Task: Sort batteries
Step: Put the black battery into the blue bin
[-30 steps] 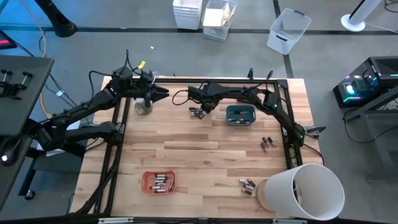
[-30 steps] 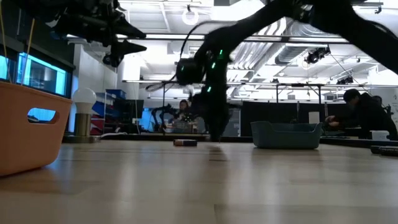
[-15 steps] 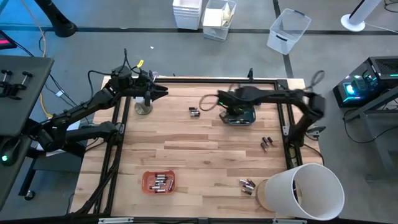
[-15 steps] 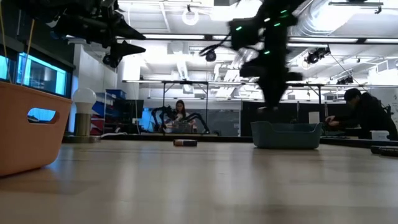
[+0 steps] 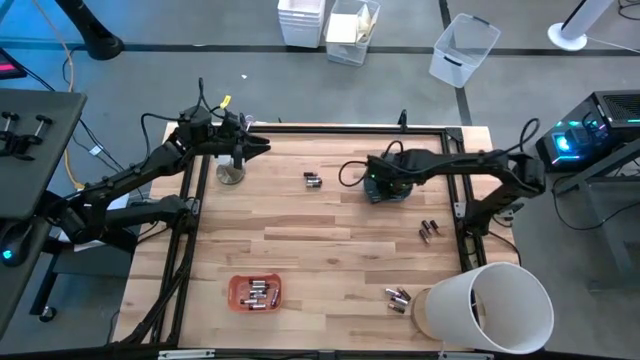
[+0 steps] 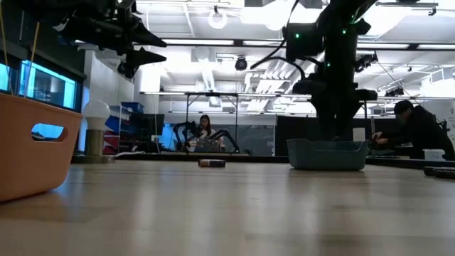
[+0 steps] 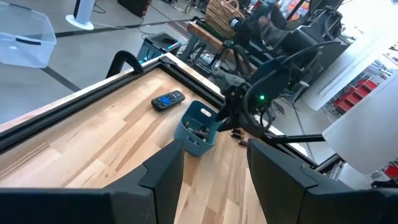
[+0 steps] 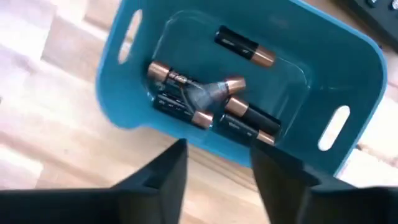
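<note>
Batteries (image 8: 205, 99) in the blue bin (image 8: 348, 56): several black cells with copper ends piled on its floor, one caught blurred above them. Right gripper (image 8: 214, 165) sits directly over the bin near the table's far side, fingers spread apart, nothing between them. More cells: a pair (image 5: 313, 180) loose on the wood left of the bin, a few (image 5: 428, 231) near the right edge, a cluster (image 5: 398, 296) beside the white bucket (image 5: 500, 310), and a batch in the orange tray (image 5: 254, 292) at the near side. Left gripper (image 7: 211, 155) hangs raised over the far-left corner by the small lamp (image 5: 231, 172), fingers parted and empty. Remote (image 7: 168, 99) lies beyond the bin in the left wrist view.
</note>
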Robot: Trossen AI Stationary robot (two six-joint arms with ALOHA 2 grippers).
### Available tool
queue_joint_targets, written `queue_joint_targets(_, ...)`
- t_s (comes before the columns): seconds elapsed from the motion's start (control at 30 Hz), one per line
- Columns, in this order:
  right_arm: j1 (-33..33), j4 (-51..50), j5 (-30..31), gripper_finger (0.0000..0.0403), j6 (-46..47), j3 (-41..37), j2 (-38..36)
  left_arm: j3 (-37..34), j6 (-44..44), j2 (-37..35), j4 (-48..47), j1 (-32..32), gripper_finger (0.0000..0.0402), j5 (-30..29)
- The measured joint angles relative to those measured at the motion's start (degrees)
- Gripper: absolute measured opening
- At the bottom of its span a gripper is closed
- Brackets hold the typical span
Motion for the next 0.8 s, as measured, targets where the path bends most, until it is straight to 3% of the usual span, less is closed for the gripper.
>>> queue_joint_targets(0.13, -0.04, -5.67, -1.30, 0.0212, -3.45, 2.82, -0.43, 0.00, -0.09, 0.00, 0.00, -0.01, 0.0170, -0.32)
queue_joint_targets(0.3, 4.51, -11.57, -3.20, 0.0218, -7.15, 2.94, -4.99, 0.00, -1.40, 0.00, 0.00, 0.00, 0.0170, -1.13)
queue_joint_targets(0.57, 14.25, -12.33, -15.14, 0.0204, 4.08, -11.14, -8.93, 0.00, -1.46, 0.00, 0.00, 0.00, 0.0170, -1.55)
queue_joint_targets(0.8, 18.30, -5.59, -16.68, 0.0203, 9.25, -18.57, -9.00, 0.00, -2.03, 0.00, 0.00, 0.00, 0.0170, -1.55)
